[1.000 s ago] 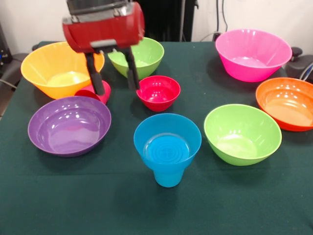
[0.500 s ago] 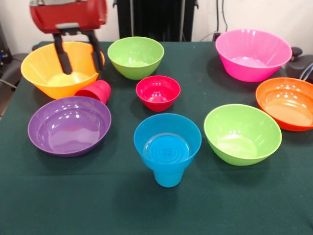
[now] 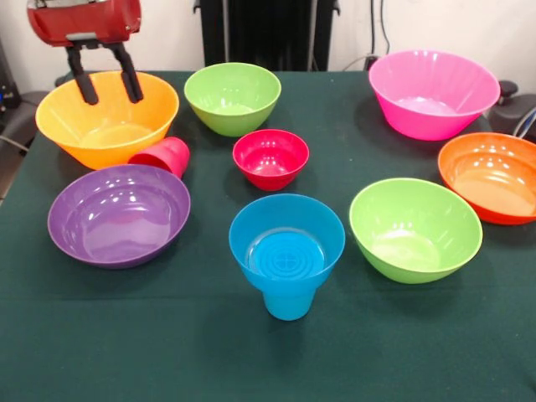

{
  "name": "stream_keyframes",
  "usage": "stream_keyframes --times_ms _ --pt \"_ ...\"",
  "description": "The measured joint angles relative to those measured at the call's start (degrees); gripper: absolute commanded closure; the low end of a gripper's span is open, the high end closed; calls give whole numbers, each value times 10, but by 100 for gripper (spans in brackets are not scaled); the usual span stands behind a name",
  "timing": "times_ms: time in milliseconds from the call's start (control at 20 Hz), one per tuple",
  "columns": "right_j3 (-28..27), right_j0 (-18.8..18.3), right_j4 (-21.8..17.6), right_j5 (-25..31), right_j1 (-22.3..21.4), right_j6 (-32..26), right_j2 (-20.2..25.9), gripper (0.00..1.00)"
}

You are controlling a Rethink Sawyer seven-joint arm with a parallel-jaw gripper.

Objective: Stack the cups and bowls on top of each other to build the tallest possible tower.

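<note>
My end effector point(image 3: 105, 84) hangs above the yellow-orange bowl point(image 3: 106, 126) at the tabletop's point(image 3: 251, 360) far corner, its two black fingers spread apart and gripping nothing. The red cup point(image 3: 164, 156) lies tipped on its side, wedged between the yellow-orange bowl and the purple bowl point(image 3: 119, 214), apparently touching both. The small blue bowl point(image 3: 287, 239) sits in the mouth of the sky-blue cup point(image 3: 287, 303) near the tabletop's centre, forming the start of the tower. The small red bowl point(image 3: 270, 157) stands just behind it. Two lime green bowls point(image 3: 232, 97) point(image 3: 415, 229), a pink bowl point(image 3: 434, 92) and an orange bowl point(image 3: 492, 174) stand apart, unstacked. I judge all pieces to be light, stiff, glossy plastic: easy to lift, but slippery and prone to skidding or tipping. The ribbed cup wall should offer better purchase than the smooth bowl rims; I would pinch the red cup across its wall near the open mouth, and the bowls by their rims.
</note>
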Motion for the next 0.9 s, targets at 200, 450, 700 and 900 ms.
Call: stream_keyframes --times_ms 200,450,700,900 --pt "50 -19 -19 0 0 0 15 0" --pt "96 -23 -45 0 5 -7 35 0" --pt "128 -21 -82 0 25 -26 53 0" --pt "136 -19 -97 0 37 -38 63 0"
